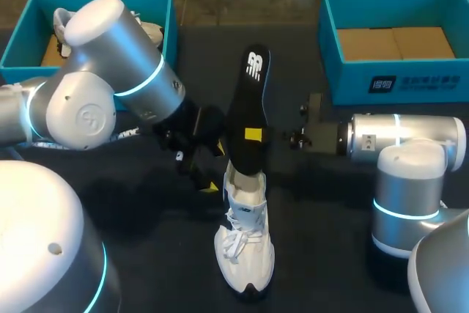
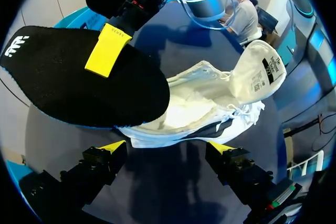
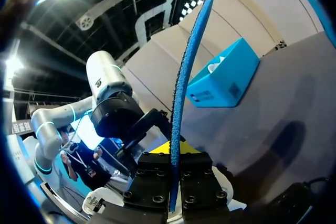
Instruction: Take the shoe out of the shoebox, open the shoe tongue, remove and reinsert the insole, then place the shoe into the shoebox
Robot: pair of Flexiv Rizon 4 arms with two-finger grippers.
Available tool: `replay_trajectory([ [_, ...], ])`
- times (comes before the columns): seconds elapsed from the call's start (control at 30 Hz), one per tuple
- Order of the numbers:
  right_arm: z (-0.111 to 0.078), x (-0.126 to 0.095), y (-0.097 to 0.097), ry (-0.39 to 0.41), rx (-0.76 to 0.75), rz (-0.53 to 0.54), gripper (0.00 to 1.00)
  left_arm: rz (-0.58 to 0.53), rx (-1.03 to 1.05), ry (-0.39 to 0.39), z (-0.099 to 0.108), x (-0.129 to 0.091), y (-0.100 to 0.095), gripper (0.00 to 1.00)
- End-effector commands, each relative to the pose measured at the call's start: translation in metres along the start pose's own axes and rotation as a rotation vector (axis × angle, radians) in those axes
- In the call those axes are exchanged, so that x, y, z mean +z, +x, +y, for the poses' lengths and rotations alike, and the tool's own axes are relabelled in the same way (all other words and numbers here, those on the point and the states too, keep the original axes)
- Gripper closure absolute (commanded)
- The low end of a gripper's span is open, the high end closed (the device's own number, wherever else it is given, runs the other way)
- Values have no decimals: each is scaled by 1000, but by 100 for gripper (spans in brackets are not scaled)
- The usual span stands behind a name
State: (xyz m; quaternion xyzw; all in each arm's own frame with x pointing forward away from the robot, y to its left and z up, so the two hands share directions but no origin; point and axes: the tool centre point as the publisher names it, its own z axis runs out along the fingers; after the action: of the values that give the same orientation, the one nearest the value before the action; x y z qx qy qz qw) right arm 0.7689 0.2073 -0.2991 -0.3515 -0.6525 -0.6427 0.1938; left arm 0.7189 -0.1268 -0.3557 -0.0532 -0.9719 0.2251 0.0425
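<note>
A white shoe (image 1: pixel 244 251) lies on the black table, toe toward the front edge. Its black insole (image 1: pixel 249 104) rises steeply out of the shoe's opening, heel end up. My right gripper (image 1: pixel 253 137) is shut on the insole about halfway up. In the right wrist view the insole (image 3: pixel 189 61) shows edge-on, blue, clamped in the right gripper (image 3: pixel 173 179). My left gripper (image 2: pixel 167 147) stands open just beside the shoe (image 2: pixel 210 103), whose tongue (image 2: pixel 260 72) is folded out. In the head view the left gripper (image 1: pixel 212 166) is left of the shoe's opening.
A teal shoebox (image 1: pixel 157 5) at the back left holds another white shoe behind my left arm. A second teal shoebox (image 1: pixel 330 42) with a cardboard floor stands at the back right. My right arm's base (image 1: pixel 403 210) stands to the right of the shoe.
</note>
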Motion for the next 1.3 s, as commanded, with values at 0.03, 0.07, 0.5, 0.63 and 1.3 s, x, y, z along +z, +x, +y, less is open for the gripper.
replay_trajectory([
  [0.03,-1,2,0,-14,-7,-6,100,2,0,-2,-1,5,-3,0],
  [0.07,-1,2,0,-18,-10,-8,100,2,0,-2,-1,5,-3,0],
  [0.5,-11,-9,-8,-112,-23,12,100,2,0,-2,-1,5,-3,0],
  [0.63,-13,-10,-9,-120,-27,32,100,2,0,-2,-1,5,-3,0],
  [1.3,-42,-1,-3,-88,-50,72,100,2,0,-2,-1,5,-3,0],
])
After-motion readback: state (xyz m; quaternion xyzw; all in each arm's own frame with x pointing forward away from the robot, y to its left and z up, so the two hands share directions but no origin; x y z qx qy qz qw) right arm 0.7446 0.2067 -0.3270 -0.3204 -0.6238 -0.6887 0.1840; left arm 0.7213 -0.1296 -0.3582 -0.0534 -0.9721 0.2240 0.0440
